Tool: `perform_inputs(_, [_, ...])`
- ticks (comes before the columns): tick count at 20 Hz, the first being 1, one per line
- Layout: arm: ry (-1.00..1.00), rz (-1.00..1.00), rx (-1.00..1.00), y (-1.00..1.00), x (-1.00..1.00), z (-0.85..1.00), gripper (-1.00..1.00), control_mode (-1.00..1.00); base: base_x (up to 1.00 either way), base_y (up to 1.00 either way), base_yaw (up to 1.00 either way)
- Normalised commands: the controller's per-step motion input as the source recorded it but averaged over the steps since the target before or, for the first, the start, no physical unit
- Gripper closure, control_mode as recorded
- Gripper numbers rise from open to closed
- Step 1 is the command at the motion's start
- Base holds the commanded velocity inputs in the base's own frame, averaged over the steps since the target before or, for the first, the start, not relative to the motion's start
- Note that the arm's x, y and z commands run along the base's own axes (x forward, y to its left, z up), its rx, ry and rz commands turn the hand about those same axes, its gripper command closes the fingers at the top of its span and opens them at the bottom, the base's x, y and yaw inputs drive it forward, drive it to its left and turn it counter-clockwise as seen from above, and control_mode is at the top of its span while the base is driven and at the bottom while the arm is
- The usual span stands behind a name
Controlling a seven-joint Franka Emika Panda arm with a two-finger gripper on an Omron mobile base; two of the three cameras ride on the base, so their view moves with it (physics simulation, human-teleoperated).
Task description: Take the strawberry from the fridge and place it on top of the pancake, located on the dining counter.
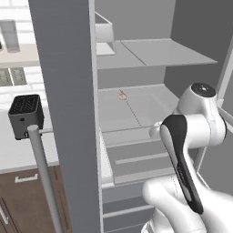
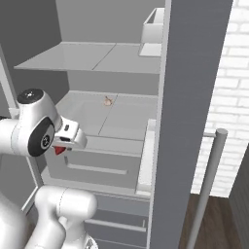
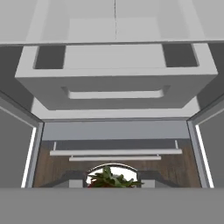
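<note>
Our jaws grip the strawberry (image 3: 113,178) — we back straight out of the fridge (image 2: 192,97), keeping clear of its near doors.

Red strawberry (image 3: 113,179), green leaves showing, before the open grey fridge (image 1: 68,113).
</note>
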Motion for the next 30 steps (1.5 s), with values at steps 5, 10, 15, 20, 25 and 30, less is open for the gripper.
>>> perform_inputs(5, [0.00,0.00,0.00,0.00,0.00,0.00,1.00,-1.00,0.00,0.00,0.00])
perform_inputs(10, [0.00,0.00,0.00,0.00,0.00,0.00,1.00,-1.00,0.00,0.00,0.00])
perform_inputs(15, [0.00,0.00,0.00,0.00,0.00,0.00,1.00,1.00,-0.16,-0.04,-0.01])
perform_inputs(20, [0.00,0.00,0.00,0.00,0.00,0.00,1.00,1.00,-0.80,0.00,-0.38])
perform_inputs(25, [0.00,0.00,0.00,0.00,0.00,0.00,1.00,1.00,-0.59,0.24,-0.58])
perform_inputs(30, [0.00,0.00,0.00,0.00,0.00,0.00,1.00,1.00,-0.50,0.04,-0.85])
